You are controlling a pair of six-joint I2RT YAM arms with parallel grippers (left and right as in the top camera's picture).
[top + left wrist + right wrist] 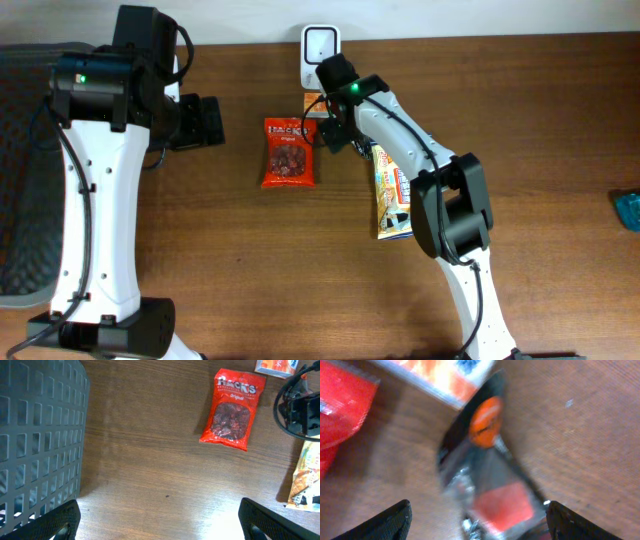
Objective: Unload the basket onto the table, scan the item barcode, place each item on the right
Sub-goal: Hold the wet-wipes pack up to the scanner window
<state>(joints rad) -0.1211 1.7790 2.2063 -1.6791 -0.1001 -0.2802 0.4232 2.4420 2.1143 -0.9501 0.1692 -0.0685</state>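
Observation:
A dark, silvery packet (490, 475) with an orange circle and a red patch lies blurred between the wide-apart fingers of my right gripper (477, 511); neither finger visibly presses it. In the overhead view the right gripper (333, 135) hovers just below the white scanner (320, 45) at the table's back edge and hides the packet. My left gripper (205, 122) is open over bare wood (160, 510) at the left, with nothing between its fingers.
A red snack bag (289, 152) lies left of the right gripper. An orange box (312, 101) sits under the scanner. A yellow package (392, 190) lies beneath the right arm. A grey mesh basket (40, 435) stands far left, a blue object (628, 208) at the right edge.

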